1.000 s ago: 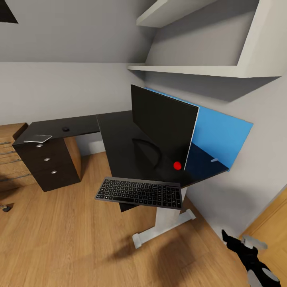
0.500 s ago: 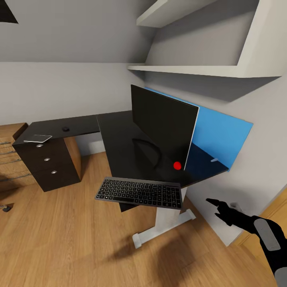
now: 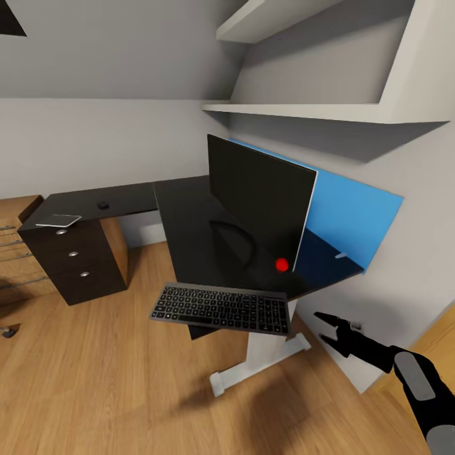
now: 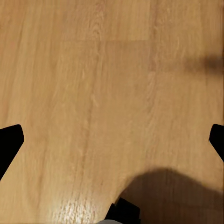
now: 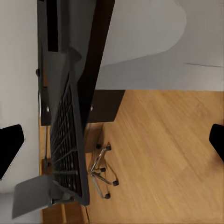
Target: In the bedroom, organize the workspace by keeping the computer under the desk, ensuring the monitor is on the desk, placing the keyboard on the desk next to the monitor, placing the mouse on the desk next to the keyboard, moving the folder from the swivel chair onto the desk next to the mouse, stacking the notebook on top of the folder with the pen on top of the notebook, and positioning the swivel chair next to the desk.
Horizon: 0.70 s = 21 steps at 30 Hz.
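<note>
The black monitor (image 3: 259,202) stands on the glossy black desk (image 3: 189,234). The keyboard (image 3: 221,308) lies at the desk's near edge and overhangs it; it appears edge-on as the keyboard (image 5: 70,140) in the right wrist view. On the desk's left wing sit the small mouse (image 3: 103,205) and the grey notebook (image 3: 58,220). My right gripper (image 3: 323,327) hovers open, low and to the right of the keyboard, apart from it. My left gripper (image 4: 112,140) is open over bare floor. The swivel chair's chrome base (image 5: 103,173) stands at the far left. Folder, pen and computer are out of view.
A blue wall panel (image 3: 354,215) sits behind the monitor, with white shelves (image 3: 303,110) above. Dark drawers (image 3: 72,256) are under the left wing and a white desk leg (image 3: 262,354) under the keyboard. A wooden chest (image 3: 12,253) stands far left. Wood floor (image 3: 95,379) lies in front.
My right arm has risen from the lower right corner and reached left toward the desk's right end, its fingers staying open. The head view shifted very slightly.
</note>
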Tool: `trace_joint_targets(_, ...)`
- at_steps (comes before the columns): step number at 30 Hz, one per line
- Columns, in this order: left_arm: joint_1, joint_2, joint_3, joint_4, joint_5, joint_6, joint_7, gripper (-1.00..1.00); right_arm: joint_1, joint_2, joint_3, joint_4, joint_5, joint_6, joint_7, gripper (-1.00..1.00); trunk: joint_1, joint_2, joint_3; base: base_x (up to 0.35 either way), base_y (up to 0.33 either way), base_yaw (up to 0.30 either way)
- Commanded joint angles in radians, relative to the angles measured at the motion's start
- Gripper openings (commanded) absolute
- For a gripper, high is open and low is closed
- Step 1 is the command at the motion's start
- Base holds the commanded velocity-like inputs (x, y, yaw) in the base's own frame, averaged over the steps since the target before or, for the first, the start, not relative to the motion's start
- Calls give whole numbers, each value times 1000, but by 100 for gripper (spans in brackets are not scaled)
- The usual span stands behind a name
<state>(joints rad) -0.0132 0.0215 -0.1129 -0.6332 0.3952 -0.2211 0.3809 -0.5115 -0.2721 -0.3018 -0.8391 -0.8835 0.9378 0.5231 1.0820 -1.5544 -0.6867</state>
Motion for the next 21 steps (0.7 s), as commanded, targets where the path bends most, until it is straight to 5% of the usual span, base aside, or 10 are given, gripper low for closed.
trace_joint_targets(1, -1, 2, -9, 1, 11, -16, 7, 100, -1, 4, -3, 3, 5, 7, 7, 100, 0, 0, -1, 271, 0, 0)
trace_joint_targets(11, -1, 2, -10, 1, 11, -30, 7, 100, -1, 10, 0, 41, 6, 9, 11, 100, 0, 0, -1, 145, 19, 0)
trace_joint_targets(21, -1, 2, -10, 1, 11, -32, 7, 100, -1, 63, 15, 53, 12, 6, 9, 100, 0, 0, -1, 90, 71, 0)
